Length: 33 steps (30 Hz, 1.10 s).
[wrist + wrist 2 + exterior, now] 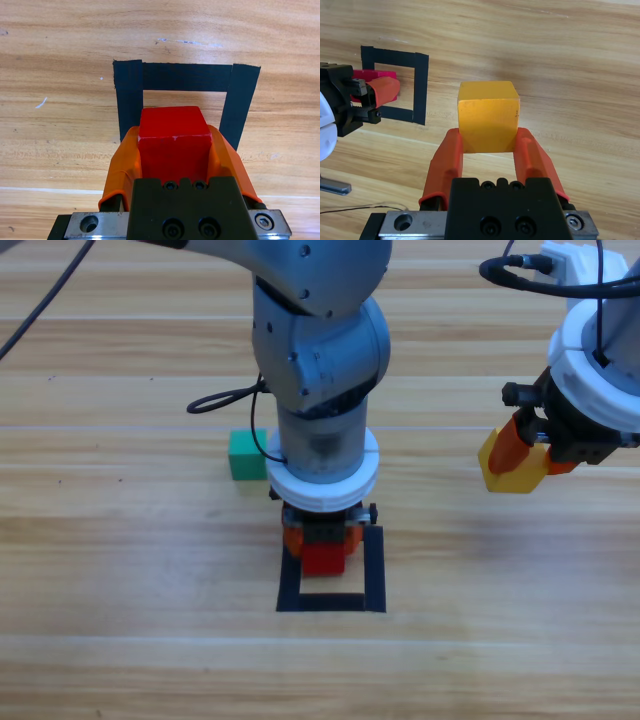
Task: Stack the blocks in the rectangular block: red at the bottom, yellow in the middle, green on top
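My left gripper is shut on the red cube, held over the back part of the black tape square. In the left wrist view the red cube sits between the orange jaws, with the tape square just beyond it. My right gripper is off to the right, above the table, shut on the yellow cube; the right wrist view shows the yellow cube clamped between its jaws. The green cube rests on the table left of the left arm, partly hidden by it.
A black cable loops over the table behind the green cube. The right wrist view also shows the tape square and the left gripper with the red cube at its left edge.
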Available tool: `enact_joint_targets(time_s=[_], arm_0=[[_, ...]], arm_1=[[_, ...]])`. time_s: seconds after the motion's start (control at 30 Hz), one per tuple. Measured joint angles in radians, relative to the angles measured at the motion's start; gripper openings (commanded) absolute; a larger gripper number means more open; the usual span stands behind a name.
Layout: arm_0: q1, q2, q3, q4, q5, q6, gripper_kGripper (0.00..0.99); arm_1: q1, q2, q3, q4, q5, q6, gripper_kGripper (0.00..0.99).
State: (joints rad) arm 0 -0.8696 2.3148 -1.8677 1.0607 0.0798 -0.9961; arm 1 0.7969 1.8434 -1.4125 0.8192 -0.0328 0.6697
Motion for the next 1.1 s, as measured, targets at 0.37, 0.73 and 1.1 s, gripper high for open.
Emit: enact_joint_targets(time_s=[0.37,0.73,1.1], arm_0=[[-0.001,0.0,0.021,-0.031,-0.006,-0.027,0.017],[-0.01,-0.033,0.095,-0.087,-0.008,-0.027,0.017],[-0.034,-0.033,0.095,-0.087,-0.008,-0.041,0.017]], arm_1=[[0.0,0.0,0.0,0.0,0.0,-0.001,0.0],[0.0,0.0,0.0,0.0,0.0,-0.004,0.0],[0.0,0.0,0.0,0.0,0.0,-0.005,0.0]])
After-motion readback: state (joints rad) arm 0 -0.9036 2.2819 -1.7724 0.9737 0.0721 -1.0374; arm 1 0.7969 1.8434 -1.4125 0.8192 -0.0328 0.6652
